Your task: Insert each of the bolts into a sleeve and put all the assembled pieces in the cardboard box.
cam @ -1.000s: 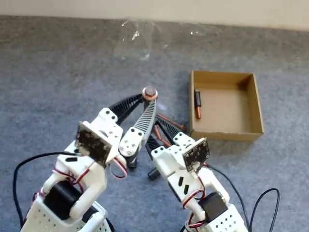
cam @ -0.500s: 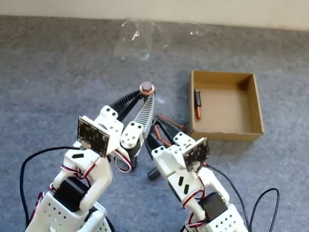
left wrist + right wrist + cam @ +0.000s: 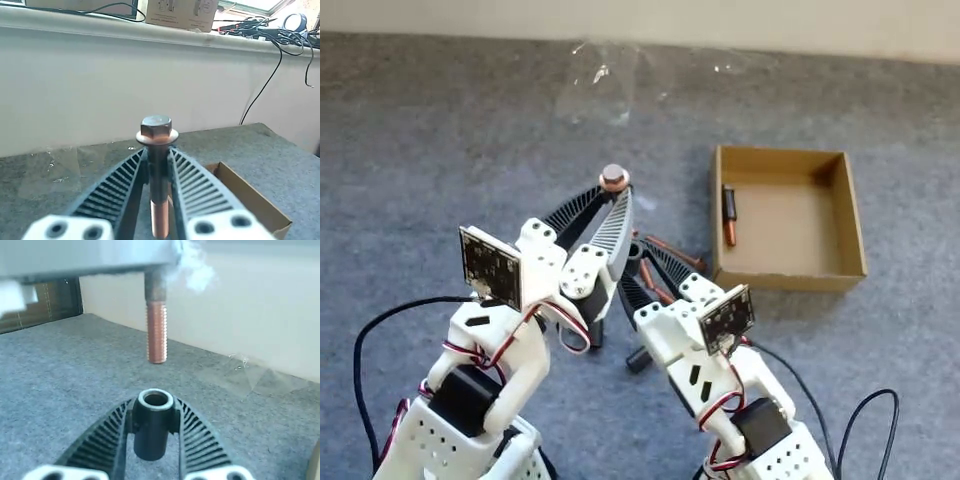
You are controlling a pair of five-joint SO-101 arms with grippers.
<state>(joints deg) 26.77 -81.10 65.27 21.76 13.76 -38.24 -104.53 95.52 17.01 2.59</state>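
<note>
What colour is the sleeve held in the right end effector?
The sleeve is black; the right wrist view shows it best.

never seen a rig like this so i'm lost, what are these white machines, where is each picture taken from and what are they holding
These are two small robot arms side by side on a grey table. One picture looks down from a fixed camera above; the other two come from a camera on each arm's wrist. The left pincer grips a copper bolt upright, head up. The right pincer grips a black sleeve, open end up, with the bolt's threaded tip hanging above it. On the table lie a cardboard box with one assembled piece inside, loose bolts beside it, another black sleeve and a clear plastic bag.
</note>
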